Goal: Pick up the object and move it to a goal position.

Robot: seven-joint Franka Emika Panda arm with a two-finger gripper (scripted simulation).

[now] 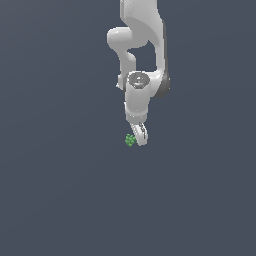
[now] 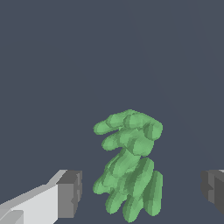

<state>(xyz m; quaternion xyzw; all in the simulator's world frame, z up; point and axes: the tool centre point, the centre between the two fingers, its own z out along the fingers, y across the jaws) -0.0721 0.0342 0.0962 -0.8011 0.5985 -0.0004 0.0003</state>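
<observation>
The object (image 1: 130, 140) is a tiny bright green bumpy clump lying on the dark grey floor. In the wrist view the object (image 2: 131, 162) fills the middle as a cluster of green lobes. My white gripper (image 1: 140, 139) hangs straight down over it, just to the exterior view's right of the clump. In the wrist view the gripper (image 2: 141, 192) is open: one dark pad (image 2: 70, 194) and the other pad (image 2: 213, 189) stand on either side of the clump's lower half, each with a gap to it.
The dark grey floor (image 1: 60, 200) spreads flat all around. The white arm (image 1: 142, 40) comes down from the top of the exterior view. No goal marker shows.
</observation>
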